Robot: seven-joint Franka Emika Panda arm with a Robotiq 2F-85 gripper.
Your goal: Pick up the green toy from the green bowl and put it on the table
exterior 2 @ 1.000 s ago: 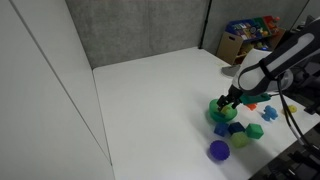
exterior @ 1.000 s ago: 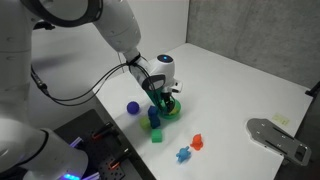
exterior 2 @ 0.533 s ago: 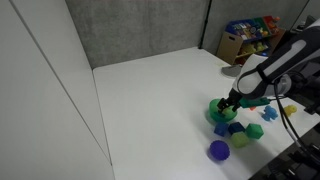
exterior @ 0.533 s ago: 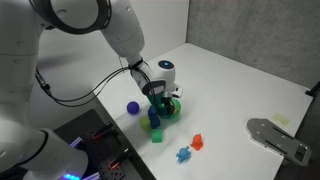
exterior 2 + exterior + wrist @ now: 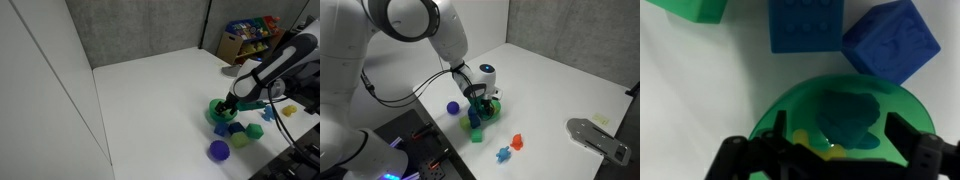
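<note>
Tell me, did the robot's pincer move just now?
Yes, a little: the pincer sank lower over the green bowl, still open, nothing grabbed. The green toy in the bowl, the blue blocks and the purple ball stayed put.

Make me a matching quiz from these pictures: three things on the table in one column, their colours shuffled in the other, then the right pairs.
Things:
1. ball
2. bowl
3. tilted cube by the bowl's rim, wrist view

Colours:
A. blue
B. purple
C. green

Pairs: 1-B; 2-C; 3-A
</note>
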